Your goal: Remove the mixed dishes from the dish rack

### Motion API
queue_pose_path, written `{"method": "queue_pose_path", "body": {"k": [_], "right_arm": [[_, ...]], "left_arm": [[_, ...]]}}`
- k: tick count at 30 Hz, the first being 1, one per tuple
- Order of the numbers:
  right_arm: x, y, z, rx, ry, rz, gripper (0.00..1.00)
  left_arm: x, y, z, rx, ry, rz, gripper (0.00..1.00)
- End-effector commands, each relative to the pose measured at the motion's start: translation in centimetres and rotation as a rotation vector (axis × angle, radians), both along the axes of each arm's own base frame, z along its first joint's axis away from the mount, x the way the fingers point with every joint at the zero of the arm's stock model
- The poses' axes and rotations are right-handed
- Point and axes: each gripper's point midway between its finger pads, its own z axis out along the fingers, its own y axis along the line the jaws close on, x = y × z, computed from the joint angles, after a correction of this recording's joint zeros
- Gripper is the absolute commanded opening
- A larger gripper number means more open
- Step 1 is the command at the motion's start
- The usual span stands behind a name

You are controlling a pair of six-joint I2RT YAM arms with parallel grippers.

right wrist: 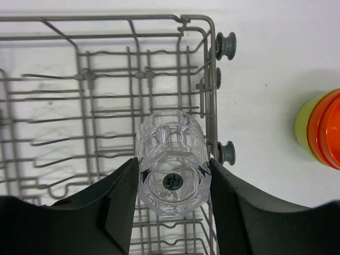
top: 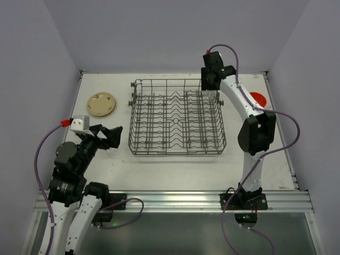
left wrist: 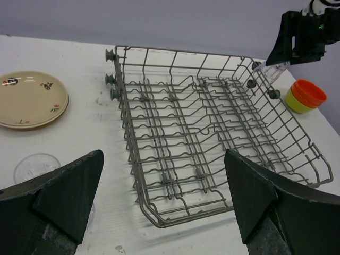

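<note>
The grey wire dish rack (top: 175, 153) stands mid-table and holds no dishes; it also shows in the left wrist view (left wrist: 186, 53) and the right wrist view (right wrist: 106, 95). My right gripper (top: 212, 94) is shut on a clear glass (right wrist: 171, 170) and holds it tilted over the rack's far right corner; the glass also shows in the left wrist view (left wrist: 271, 70). My left gripper (top: 108, 137) is open and empty, left of the rack's near corner (left wrist: 163, 154). Stacked beige plates (top: 101, 104) lie to the left (left wrist: 29, 99). Orange bowls are nested in a yellow-green bowl (right wrist: 321, 130) right of the rack (left wrist: 305, 95).
A clear glass (left wrist: 34, 166) stands on the table beside my left finger. Grey knobs (right wrist: 227, 45) stick out from the rack's sides. Walls close the table at the back and both sides.
</note>
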Motion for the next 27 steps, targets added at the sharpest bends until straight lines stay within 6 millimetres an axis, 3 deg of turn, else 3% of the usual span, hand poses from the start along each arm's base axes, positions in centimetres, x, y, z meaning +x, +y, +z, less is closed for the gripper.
{"method": "queue_pose_path", "body": {"k": [1, 3, 4, 5, 6, 7, 8, 9, 10, 11, 12, 13, 14, 15, 16, 19, 20, 23, 27], "right_arm": [[-2.1, 2.7, 9.2, 0.171, -0.16, 0.092, 0.38], [-3.8, 4.8, 10.7, 0.272, -0.165, 0.189, 0.37], [-5.0, 5.3, 13.6, 0.334, -0.223, 0.223, 0.37], [-5.9, 5.8, 13.6, 0.368, -0.216, 0.25, 0.37], [-7.4, 7.6, 14.4, 0.455, -0.21, 0.339, 0.37], [-8.9, 8.4, 18.0, 0.537, -0.299, 0.403, 0.37], [-10.4, 9.4, 16.9, 0.59, -0.264, 0.46, 0.37], [-11.7, 10.4, 17.7, 0.654, -0.277, 0.53, 0.37], [-14.8, 12.4, 22.4, 0.794, -0.38, 0.702, 0.37], [-16.4, 13.3, 20.2, 0.865, -0.33, 0.759, 0.36], [-17.9, 14.0, 21.0, 0.929, -0.36, 0.841, 0.36], [-20.1, 14.9, 23.7, 1.026, -0.424, 0.989, 0.34], [-21.5, 15.0, 22.8, 1.066, -0.41, 1.024, 0.33], [-22.3, 15.1, 23.1, 1.108, -0.408, 1.036, 0.32], [-22.6, 15.1, 24.0, 1.112, -0.471, 1.073, 0.31], [-24.8, 15.0, 23.9, 1.166, -0.493, 1.148, 0.32], [-25.9, 14.9, 24.2, 1.179, -0.494, 1.191, 0.32], [-27.4, 14.9, 24.4, 1.211, -0.506, 1.255, 0.32], [-28.7, 14.6, 24.5, 1.218, -0.507, 1.299, 0.33]], "left_arm": [[0.4, -0.4, 1.0, 0.015, -0.046, -0.023, 1.0], [0.6, -0.4, 1.0, 0.013, -0.041, -0.023, 1.0], [0.6, -0.5, 1.1, 0.009, -0.038, -0.026, 1.0], [0.6, -0.8, 1.2, 0.004, -0.036, -0.039, 1.0], [0.8, -1.2, 1.4, -0.02, -0.037, -0.055, 1.0], [0.8, -1.7, 1.7, -0.037, -0.042, -0.079, 1.0], [0.5, -2.8, 2.0, -0.059, -0.04, -0.144, 1.0], [0.6, -3.7, 3.0, -0.11, -0.05, -0.183, 1.0], [0.5, -4.7, 3.7, -0.142, -0.059, -0.235, 1.0], [-0.4, -6.4, 4.5, -0.171, -0.062, -0.347, 1.0], [-0.3, -7.6, 6.0, -0.245, -0.082, -0.413, 1.0], [-0.7, -8.6, 6.8, -0.288, -0.094, -0.483, 1.0], [-1.6, -10.1, 6.7, -0.317, -0.086, -0.608, 1.0], [-1.7, -11.1, 8.7, -0.393, -0.132, -0.69, 1.0], [-2.3, -11.8, 8.8, -0.416, -0.124, -0.766, 1.0], [-2.1, -13.9, 10.1, -0.48, -0.12, -0.85, 1.0], [-2.7, -15.4, 10.6, -0.47, -0.131, -0.899, 1.0], [-3.5, -17.4, 11.9, -0.496, -0.153, -0.951, 1.0], [-2.3, -18.8, 12.2, -0.526, -0.132, -0.953, 0.95]]}}
